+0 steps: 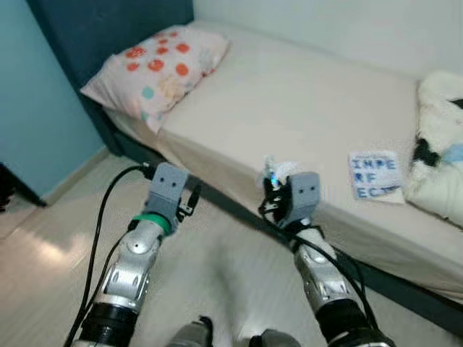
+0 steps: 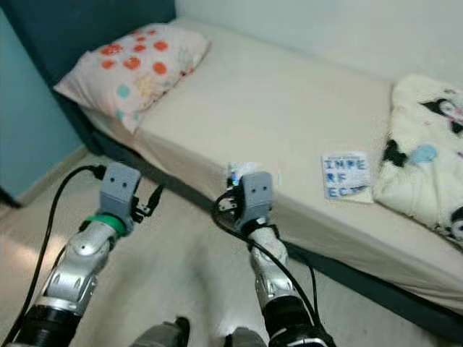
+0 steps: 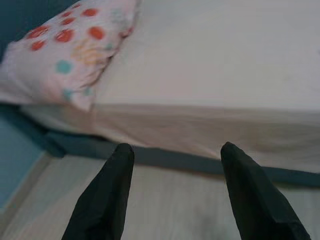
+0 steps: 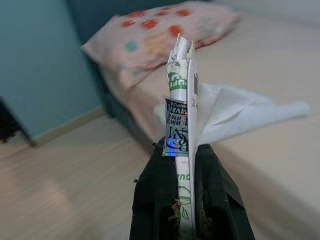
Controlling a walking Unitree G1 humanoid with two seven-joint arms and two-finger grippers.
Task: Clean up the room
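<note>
Teal wall, pale wood floor; dark-framed bed, white wall behind

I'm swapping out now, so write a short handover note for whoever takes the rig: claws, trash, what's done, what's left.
Right claw: shut on flat wrapper with a tissue, held up at the bed's edge.
Left claw: open, empty, over the floor beside the bed.
On the bed: pillow at the head, printed paper beside a blanket.
Done: wrapper picked up.
Left: bin it; probably clear the paper too.
</note>
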